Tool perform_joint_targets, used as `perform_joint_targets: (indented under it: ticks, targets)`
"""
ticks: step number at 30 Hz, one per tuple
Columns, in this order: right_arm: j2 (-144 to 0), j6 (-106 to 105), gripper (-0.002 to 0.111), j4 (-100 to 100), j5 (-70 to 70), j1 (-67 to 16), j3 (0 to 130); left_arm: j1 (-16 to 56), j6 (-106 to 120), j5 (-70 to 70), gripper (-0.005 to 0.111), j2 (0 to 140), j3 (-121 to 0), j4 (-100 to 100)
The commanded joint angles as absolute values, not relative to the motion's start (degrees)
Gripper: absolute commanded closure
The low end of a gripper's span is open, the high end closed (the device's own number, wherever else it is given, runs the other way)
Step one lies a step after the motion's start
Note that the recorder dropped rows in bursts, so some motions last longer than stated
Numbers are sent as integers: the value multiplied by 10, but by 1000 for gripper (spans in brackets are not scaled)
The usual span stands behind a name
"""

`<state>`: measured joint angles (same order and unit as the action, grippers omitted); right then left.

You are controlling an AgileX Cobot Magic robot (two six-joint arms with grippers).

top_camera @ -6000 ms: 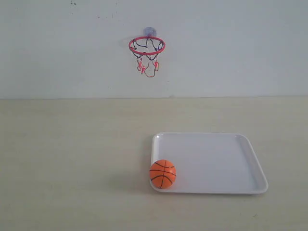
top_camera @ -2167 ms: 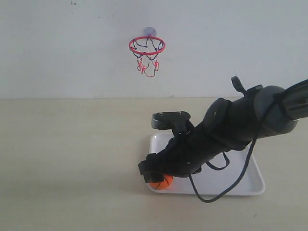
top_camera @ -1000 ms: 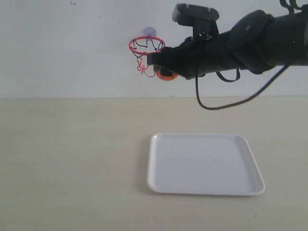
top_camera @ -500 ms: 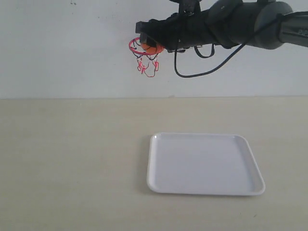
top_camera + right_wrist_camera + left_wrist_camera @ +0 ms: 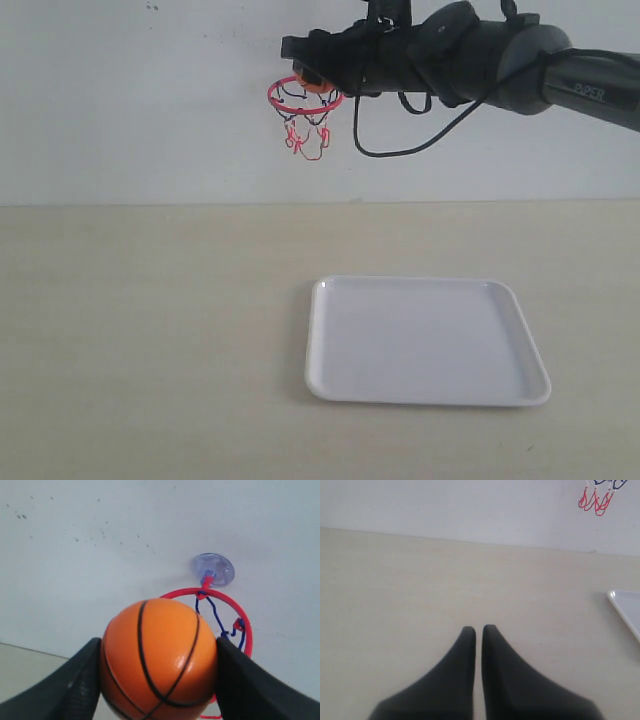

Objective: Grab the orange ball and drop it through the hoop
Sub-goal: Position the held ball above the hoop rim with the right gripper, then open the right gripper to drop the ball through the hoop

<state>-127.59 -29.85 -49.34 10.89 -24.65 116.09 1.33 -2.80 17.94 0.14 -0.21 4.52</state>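
The orange ball [image 5: 159,659], a mini basketball with black seams, is clamped between the two black fingers of my right gripper [image 5: 159,652], which is shut on it. In the exterior view the right gripper [image 5: 308,68] holds the orange ball [image 5: 310,83] just above the red ring of the hoop [image 5: 304,98], which hangs on the wall by a suction cup. The hoop [image 5: 239,617] shows right behind the ball in the right wrist view. My left gripper [image 5: 478,628] is shut with nothing in it, low over the table; the hoop's net tips [image 5: 594,498] show far off.
A white tray [image 5: 428,340] lies bare on the beige table, right of centre. Its corner [image 5: 626,606] shows in the left wrist view. The right arm's black cable [image 5: 400,140] dangles beside the hoop, near the white wall.
The right arm took the ball from the tray's front left corner, lifted it, and carried it left and up to just above the hoop's ring. The tray shifted slightly.
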Motion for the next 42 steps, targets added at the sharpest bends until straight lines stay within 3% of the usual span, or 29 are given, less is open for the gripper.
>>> perform_joint_targets:
  ticks: [1,10,17,28,35,42]
  targets:
    - [-1275,-300,108,-504,72,-244,1167,12,-25,175,103,0,0,44]
    - [-1275,-295,106,-567,42,-246,1167,12,-25,175,103,0,0,44]
    - [-1275,-260,71,-568,20,-246,1167,12,-25,175,103,0,0,44]
    - [-1307,-231,75,-565,40,-251,1196,12,-25,175,103,0,0,44]
    - [-1307,-240,39,-565,43,-251,1196,12,-25,175,103,0,0,44]
    - [-1307,-246,38,-565,42,-251,1196,12,-25,175,103,0,0,44]
